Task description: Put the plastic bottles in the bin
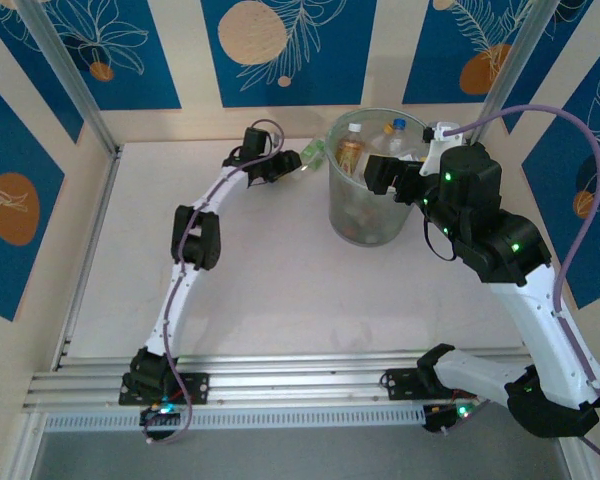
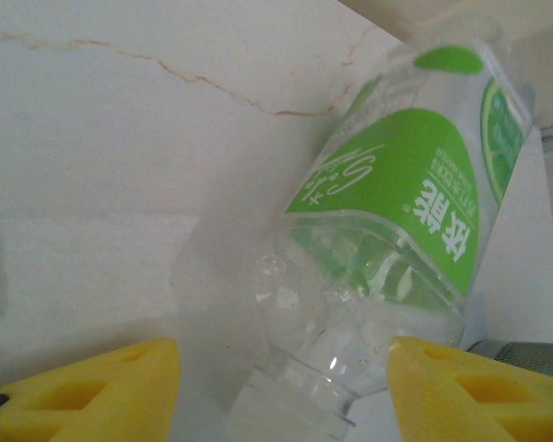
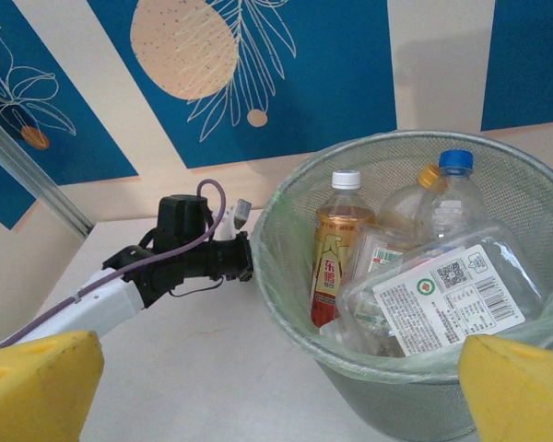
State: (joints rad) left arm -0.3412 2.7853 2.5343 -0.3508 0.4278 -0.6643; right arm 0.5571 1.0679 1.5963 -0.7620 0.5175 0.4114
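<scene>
You'll find the green-label bottle (image 2: 387, 239) is clear, glossy plastic, crinkled near its neck. The table (image 2: 101, 184) reads smooth, matt and pale, with a thin vein. The bin (image 3: 396, 161) has a translucent wall with fine mesh texture. The left fingers (image 2: 83, 387) are matt yellow.
</scene>
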